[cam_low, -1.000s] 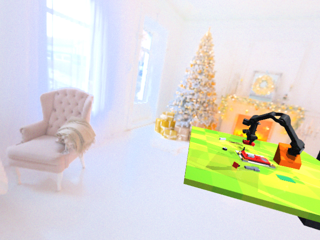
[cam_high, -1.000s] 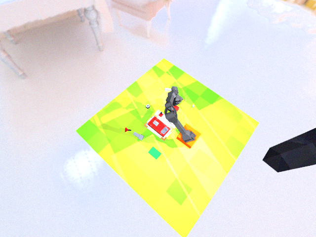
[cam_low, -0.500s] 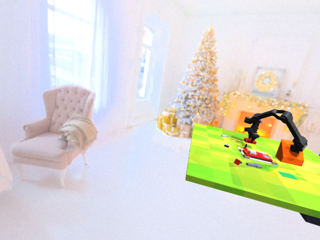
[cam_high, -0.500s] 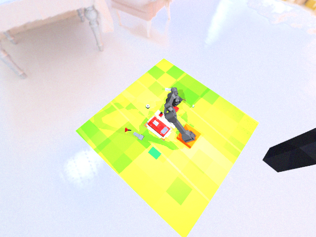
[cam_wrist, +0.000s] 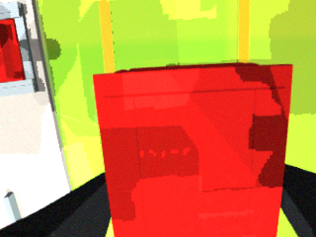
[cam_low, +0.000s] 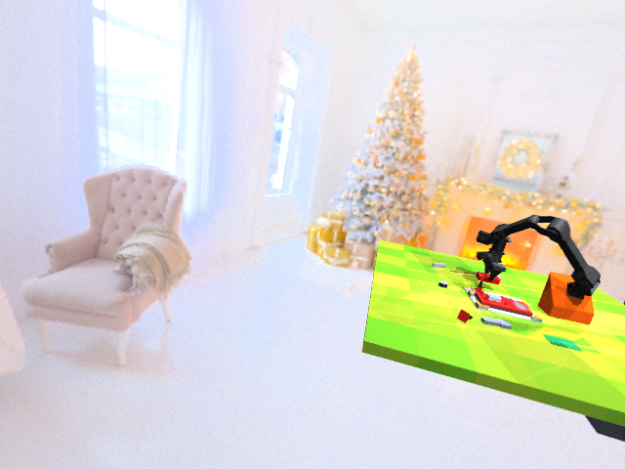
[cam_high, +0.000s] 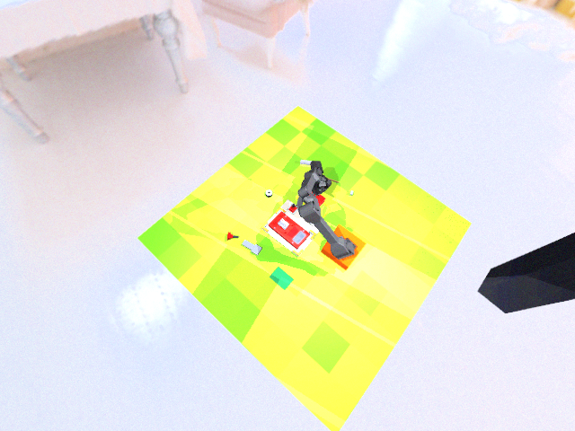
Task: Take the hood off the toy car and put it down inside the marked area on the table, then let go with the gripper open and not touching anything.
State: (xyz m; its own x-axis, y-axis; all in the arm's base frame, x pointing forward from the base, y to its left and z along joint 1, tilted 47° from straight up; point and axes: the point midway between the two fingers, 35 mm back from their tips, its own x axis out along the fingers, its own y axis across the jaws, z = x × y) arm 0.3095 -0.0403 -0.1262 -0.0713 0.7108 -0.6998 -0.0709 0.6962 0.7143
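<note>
My gripper [cam_low: 492, 274] [cam_wrist: 192, 177] is shut on the red hood [cam_high: 319, 199] [cam_low: 488, 278] [cam_wrist: 168, 114], with a black finger at each side edge in the wrist view. The hood is off the car, beside it; its exact height over the table is hard to tell. The toy car [cam_high: 287, 227] [cam_low: 507, 304] [cam_wrist: 30, 125] has a white chassis and red body. The marked area is a thin orange outline; its two side bars show beyond the hood in the wrist view, the left bar [cam_wrist: 107, 35] and the right bar [cam_wrist: 244, 30]. The hood hides its near part.
A wheel [cam_high: 269, 191] [cam_low: 442, 283], a red piece [cam_high: 230, 235] [cam_low: 464, 316], a grey piece [cam_high: 252, 247] [cam_low: 496, 322], a teal patch [cam_high: 281, 277] [cam_low: 562, 342] and a white piece [cam_high: 305, 162] [cam_low: 438, 265] lie around the car. The arm stands on an orange block [cam_low: 555, 297].
</note>
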